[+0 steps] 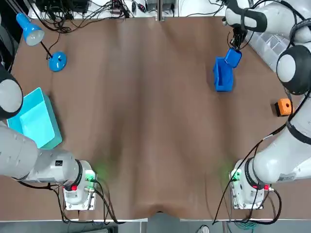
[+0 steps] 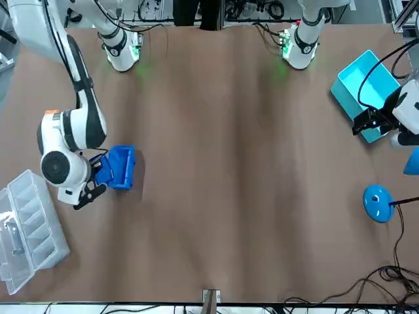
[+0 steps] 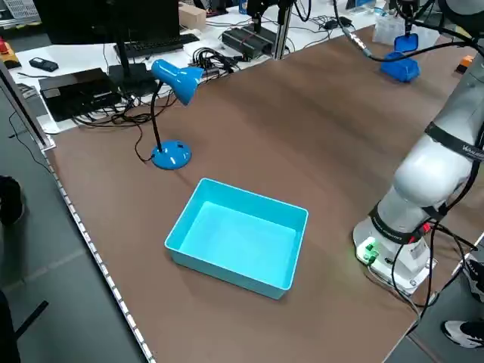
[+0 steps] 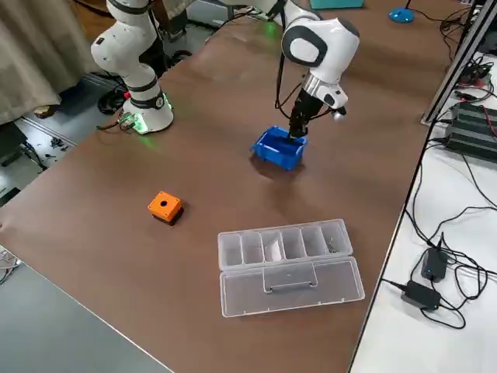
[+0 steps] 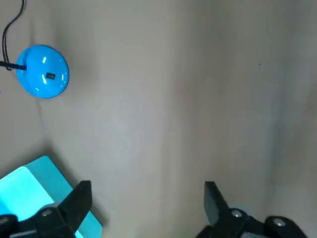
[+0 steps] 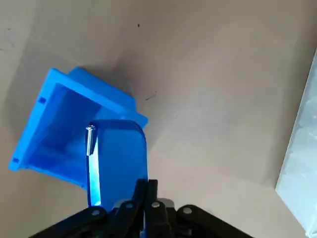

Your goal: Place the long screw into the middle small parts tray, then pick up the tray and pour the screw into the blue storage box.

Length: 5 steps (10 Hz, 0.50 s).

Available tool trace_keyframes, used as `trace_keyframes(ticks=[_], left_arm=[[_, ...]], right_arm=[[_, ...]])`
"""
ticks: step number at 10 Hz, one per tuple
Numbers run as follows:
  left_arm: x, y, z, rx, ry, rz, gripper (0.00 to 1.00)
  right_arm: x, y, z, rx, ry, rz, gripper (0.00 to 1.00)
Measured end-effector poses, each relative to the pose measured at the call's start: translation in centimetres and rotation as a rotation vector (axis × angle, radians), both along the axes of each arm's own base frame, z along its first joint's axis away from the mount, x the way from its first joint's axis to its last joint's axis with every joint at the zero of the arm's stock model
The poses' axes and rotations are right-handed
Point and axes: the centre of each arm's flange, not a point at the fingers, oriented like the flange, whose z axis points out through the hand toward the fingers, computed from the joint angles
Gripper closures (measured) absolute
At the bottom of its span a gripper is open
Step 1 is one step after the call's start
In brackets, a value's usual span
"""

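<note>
Brown table (image 1: 146, 121), right tool (image 6: 147, 185) pinching small tray (image 6: 119, 153), screw (image 6: 89, 141) inside, over blue box (image 6: 52, 121)

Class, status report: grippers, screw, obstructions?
Right gripper shut on small tray over blue storage box. Screw at tray lip. Left gripper open, idle. Path unobstructed.

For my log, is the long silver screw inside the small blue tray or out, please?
Inside: the screw lies at the tray's rim, right gripper holding it over the blue box.
</note>
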Motion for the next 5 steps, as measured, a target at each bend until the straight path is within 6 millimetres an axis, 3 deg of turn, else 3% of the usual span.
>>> trace_keyframes(ticks=[5], left_arm=[[0.0,0.0,0.0,0.0,0.0,0.0,0.0]], right_arm=[[-0.4,1.4,0.0,-0.124,-0.049,-0.097,0.97]])
